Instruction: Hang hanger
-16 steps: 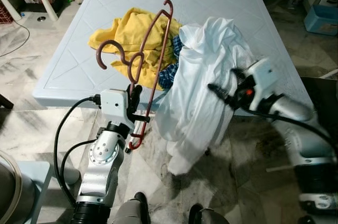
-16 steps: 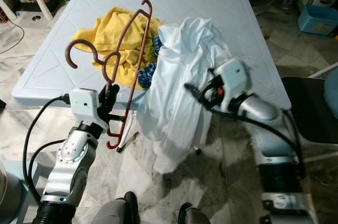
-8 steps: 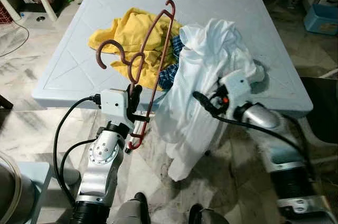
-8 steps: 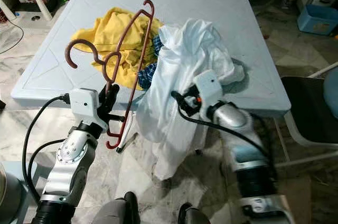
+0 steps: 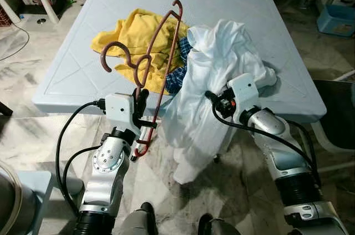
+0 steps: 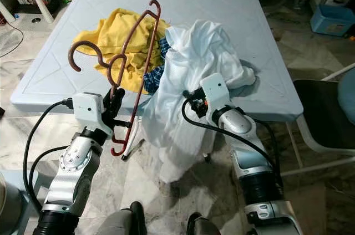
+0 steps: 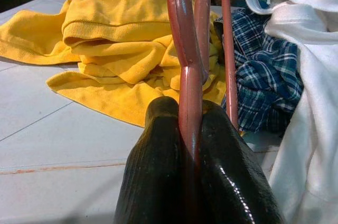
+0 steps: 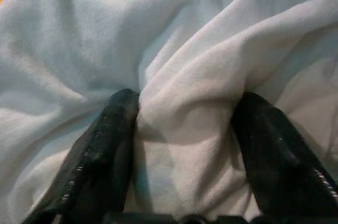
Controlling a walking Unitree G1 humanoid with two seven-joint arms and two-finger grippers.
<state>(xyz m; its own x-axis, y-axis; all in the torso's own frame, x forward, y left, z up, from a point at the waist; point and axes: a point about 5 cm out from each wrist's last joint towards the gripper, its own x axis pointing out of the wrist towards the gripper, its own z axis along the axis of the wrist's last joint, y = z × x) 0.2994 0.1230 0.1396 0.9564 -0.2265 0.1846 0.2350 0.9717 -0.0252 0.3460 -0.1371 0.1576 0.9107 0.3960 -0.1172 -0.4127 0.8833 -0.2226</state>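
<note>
Since the earlier frames, the right gripper (image 5: 213,101) has swung in from the right side of the frame to the centre and now presses into the white shirt (image 5: 213,63), while the left arm has stayed put.

Left eye view: the left gripper (image 5: 142,105) sits at centre left, its fingers closed on the dark red hanger (image 5: 166,63), which rises tilted toward the upper middle, hook curling to the left. Behind it a yellow garment (image 5: 136,38) lies on the pale blue table (image 5: 222,2), with a blue plaid cloth (image 5: 178,74) between the yellow garment and the white shirt. The shirt drapes off the table's near edge toward the marble floor (image 5: 33,129).

Right eye view: the same layout; the right gripper is buried in the shirt's folds at centre frame.

Left wrist view: two black fingers (image 7: 153,182) are clamped tight around the hanger's rod at lower centre, the yellow garment at upper left, plaid cloth at right.

Right wrist view: the fingers (image 8: 100,155) stand wide apart at the lower corners, a fold of white shirt bulging between them, not pinched.
</note>
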